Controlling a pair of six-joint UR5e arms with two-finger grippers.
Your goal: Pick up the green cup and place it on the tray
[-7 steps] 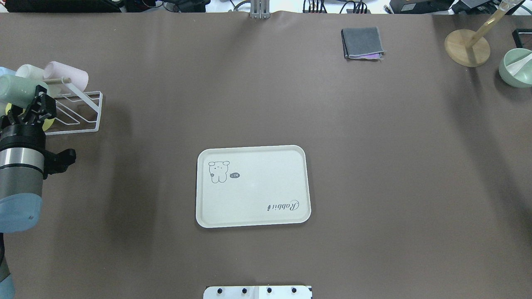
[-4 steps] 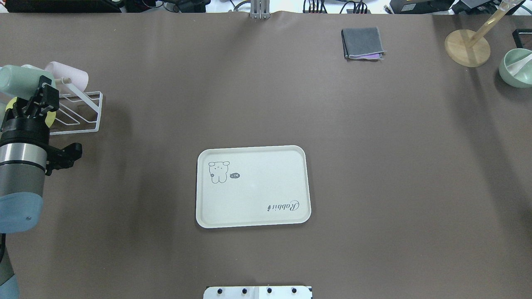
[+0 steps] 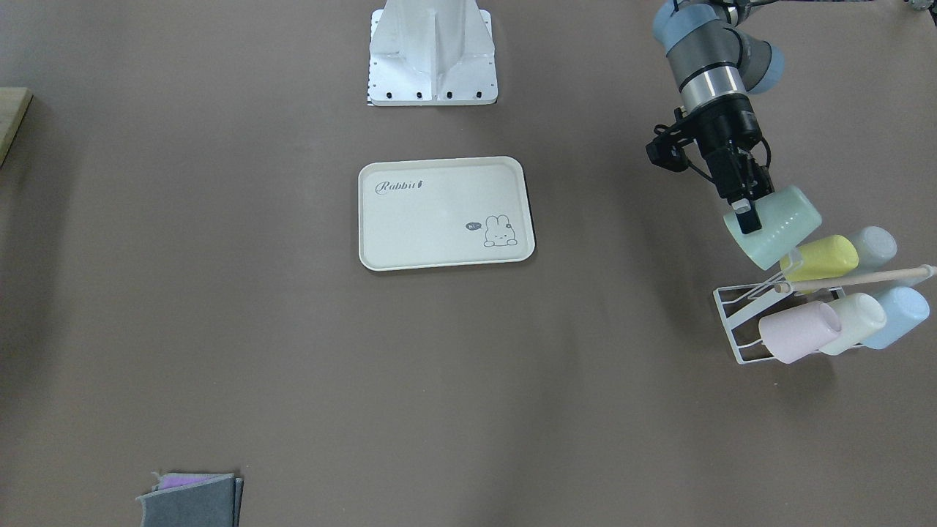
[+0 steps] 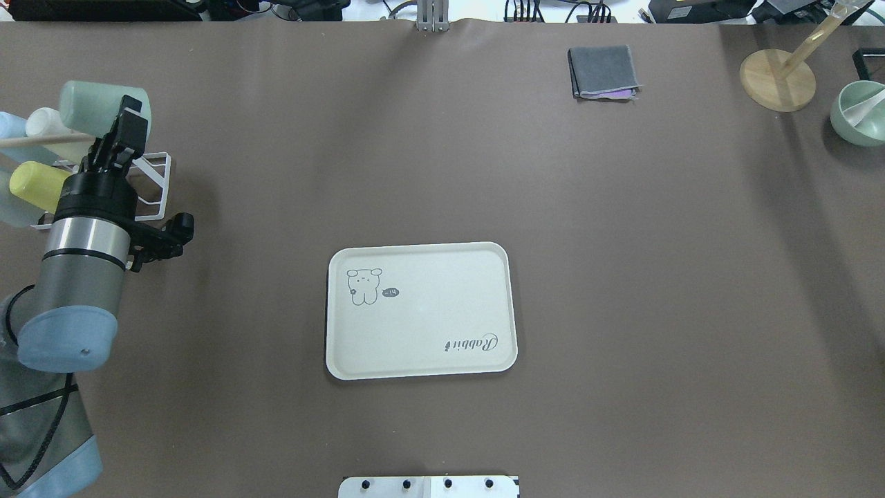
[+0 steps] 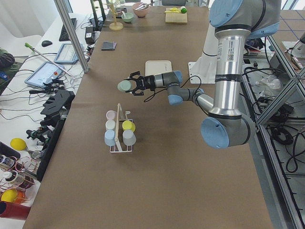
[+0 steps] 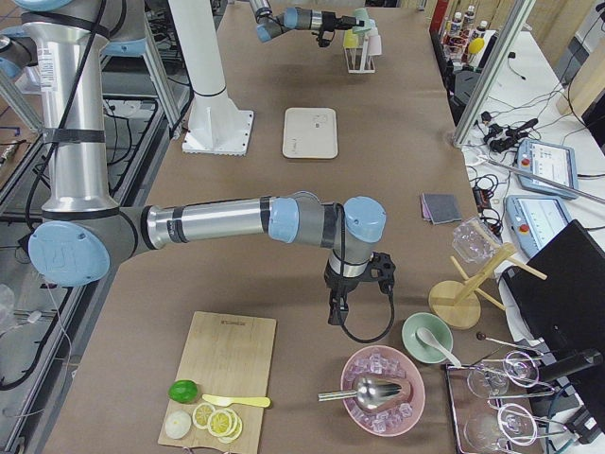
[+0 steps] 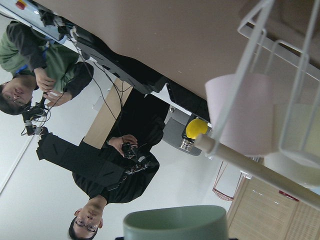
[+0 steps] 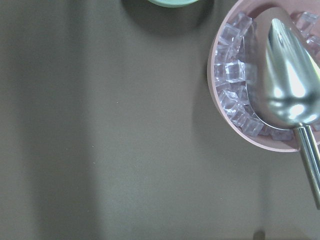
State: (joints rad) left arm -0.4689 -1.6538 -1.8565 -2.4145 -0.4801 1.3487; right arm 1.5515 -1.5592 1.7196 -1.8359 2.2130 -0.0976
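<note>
The left claw (image 3: 746, 212) was closed on the green cup (image 3: 777, 225), its dark fingers (image 4: 131, 124) pinching the cup's wall near one end. The mint tumbler lay on its side in the grip, off the table and clear of the other cups. Whether a finger sat inside the mouth could not be told. In the left wrist view only a curved green edge (image 7: 175, 224) showed at the bottom.

Just beyond the claw's tips stood a white wire rack (image 3: 738, 322) with a wooden rod (image 3: 856, 279) across it. The yellow cup (image 3: 823, 258) lay nearest the held one, a clear gap between them, with a pale grey cup (image 3: 872, 245) behind. On the rack's far side from the claw lay a pink cup (image 3: 794, 331), a cream cup (image 3: 853, 322) and a light blue cup (image 3: 897, 306).

The tray (image 3: 439, 245) lay flat and well apart from the claw, toward the table's middle. Grey script on it read "Rabbit" (image 3: 399, 187), and beside the bunny drawing (image 3: 499, 230) sat a small dark speech bubble – its letters too small to read.

The right claw (image 6: 334, 317) hung far off, near a pink bowl of ice cubes (image 8: 235, 95) with a metal scoop (image 8: 290, 75) in it – that claw was wide open.
</note>
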